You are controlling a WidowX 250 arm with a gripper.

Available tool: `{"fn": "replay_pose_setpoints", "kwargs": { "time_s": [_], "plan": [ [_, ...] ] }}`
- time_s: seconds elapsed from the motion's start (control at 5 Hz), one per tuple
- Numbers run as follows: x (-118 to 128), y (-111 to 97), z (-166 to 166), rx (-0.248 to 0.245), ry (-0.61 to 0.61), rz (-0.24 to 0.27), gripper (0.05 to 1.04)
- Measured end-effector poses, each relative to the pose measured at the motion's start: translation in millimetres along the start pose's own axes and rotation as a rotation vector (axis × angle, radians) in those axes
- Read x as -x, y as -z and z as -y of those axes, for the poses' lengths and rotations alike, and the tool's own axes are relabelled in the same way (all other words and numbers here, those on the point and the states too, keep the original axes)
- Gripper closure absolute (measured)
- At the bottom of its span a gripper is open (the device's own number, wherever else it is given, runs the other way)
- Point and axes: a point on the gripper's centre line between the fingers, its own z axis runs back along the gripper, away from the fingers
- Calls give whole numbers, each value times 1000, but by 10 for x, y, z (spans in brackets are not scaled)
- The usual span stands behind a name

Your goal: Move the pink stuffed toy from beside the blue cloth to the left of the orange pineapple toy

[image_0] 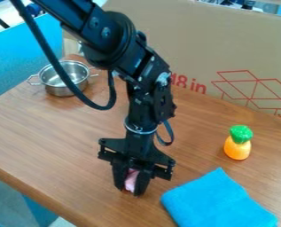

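Note:
The black gripper (131, 188) hangs low over the front part of the wooden table, pointing down. Between its two fingers is a small pink thing (131, 179), pressed from both sides; most of it is hidden by the fingers, so its shape cannot be told. To the gripper's right, a blue cloth (216, 201) lies flat on the table. Farther right and back, an orange toy with a green top (238, 142), like a pineapple, stands upright. At the back left sits a metal pot (64, 79) with two handles, apart from the gripper.
A large cardboard box (213, 48) with red print stands along the table's back edge. The wooden table (53, 133) ends at a slanting front-left edge. A black cable loops from the arm, passing in front of the pot.

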Motion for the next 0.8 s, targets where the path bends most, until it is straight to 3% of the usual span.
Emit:
{"fn": "replay_pose_setpoints", "kwargs": {
  "time_s": [0.2, 0.4, 0.6, 0.8],
  "plan": [
    [23, -100, -28, -3, 25, 24, 862],
    [1, -221, -97, -26, 150, 54, 927],
    [-266, -475, -117, -36, 387, 102, 942],
    [-696, -591, -27, -137, 516, 40, 942]
  ]
}}
